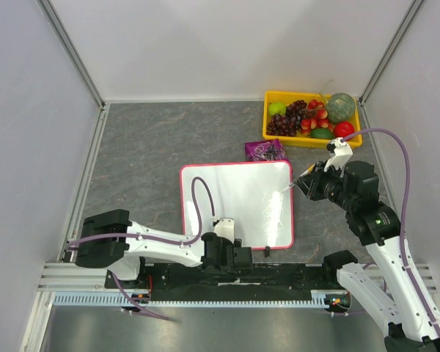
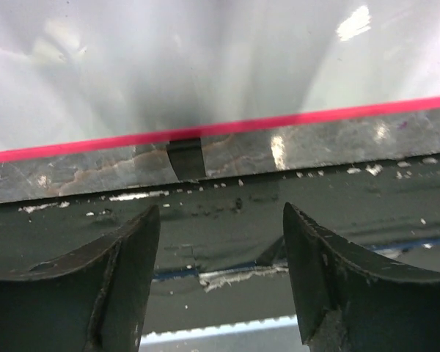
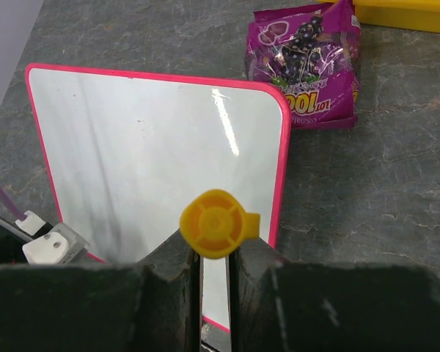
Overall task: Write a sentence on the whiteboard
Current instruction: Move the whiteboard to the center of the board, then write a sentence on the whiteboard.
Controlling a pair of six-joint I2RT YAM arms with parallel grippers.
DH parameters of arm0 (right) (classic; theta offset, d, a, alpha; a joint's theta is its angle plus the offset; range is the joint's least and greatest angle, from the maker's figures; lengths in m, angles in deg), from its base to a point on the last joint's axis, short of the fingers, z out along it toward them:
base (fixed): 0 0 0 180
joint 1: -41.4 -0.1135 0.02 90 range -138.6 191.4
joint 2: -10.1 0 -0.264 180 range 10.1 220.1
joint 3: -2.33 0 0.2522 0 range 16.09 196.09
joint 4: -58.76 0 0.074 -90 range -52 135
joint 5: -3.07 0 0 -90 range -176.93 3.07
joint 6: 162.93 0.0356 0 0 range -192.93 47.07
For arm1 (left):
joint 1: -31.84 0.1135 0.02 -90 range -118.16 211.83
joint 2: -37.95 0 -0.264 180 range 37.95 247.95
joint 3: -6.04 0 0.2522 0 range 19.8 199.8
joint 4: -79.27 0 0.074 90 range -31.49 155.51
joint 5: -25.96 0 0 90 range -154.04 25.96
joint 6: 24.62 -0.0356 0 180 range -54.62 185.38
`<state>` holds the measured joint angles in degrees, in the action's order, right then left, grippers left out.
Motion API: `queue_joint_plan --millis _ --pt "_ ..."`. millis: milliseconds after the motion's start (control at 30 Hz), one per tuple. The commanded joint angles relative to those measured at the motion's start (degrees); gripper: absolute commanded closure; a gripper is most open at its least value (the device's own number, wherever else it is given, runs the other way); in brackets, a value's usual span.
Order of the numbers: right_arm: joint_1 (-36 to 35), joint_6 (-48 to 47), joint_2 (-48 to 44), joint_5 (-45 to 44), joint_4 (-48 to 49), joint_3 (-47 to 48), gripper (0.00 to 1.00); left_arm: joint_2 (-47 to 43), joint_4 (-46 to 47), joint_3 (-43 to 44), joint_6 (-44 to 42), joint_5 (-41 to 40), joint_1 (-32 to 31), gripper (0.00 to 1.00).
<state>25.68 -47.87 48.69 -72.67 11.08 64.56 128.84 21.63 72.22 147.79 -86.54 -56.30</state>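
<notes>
The whiteboard (image 1: 235, 198) lies flat mid-table, white with a pink-red frame. Its face is blank; no orange sentence shows on it. My right gripper (image 1: 313, 183) hovers at the board's right edge, shut on a marker with a yellow end cap (image 3: 214, 224), its tip pointing toward the board's upper right area. In the right wrist view the gripper (image 3: 214, 253) sits above the board (image 3: 154, 147). My left gripper (image 1: 242, 257) is open and empty at the board's near edge. In the left wrist view the gripper (image 2: 221, 220) faces the frame and a black foot (image 2: 185, 158).
A purple snack bag (image 1: 265, 150) lies just beyond the board's far right corner. A yellow tray (image 1: 308, 141) of fruit stands at the back right. The arms' black base plate (image 1: 279, 275) runs along the near edge. Grey walls enclose the table.
</notes>
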Motion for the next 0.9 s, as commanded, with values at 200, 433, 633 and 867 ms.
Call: queue_joint_plan --millis 200,433,633,867 --pt "0.17 -0.36 -1.23 1.03 1.48 1.89 1.0 -10.29 -0.24 0.83 -8.57 1.32 -0.54 0.05" --pt "0.17 -0.19 -0.62 1.56 2.01 2.42 1.0 -14.16 -0.59 5.4 -16.83 -0.09 1.12 0.04" --pt "0.17 -0.1 0.17 1.82 2.01 3.21 1.0 -16.09 0.81 9.18 -26.41 2.54 7.79 0.04" --pt "0.17 0.34 1.4 2.35 2.45 4.18 1.0 -20.22 6.17 9.71 -37.75 9.04 19.92 0.04"
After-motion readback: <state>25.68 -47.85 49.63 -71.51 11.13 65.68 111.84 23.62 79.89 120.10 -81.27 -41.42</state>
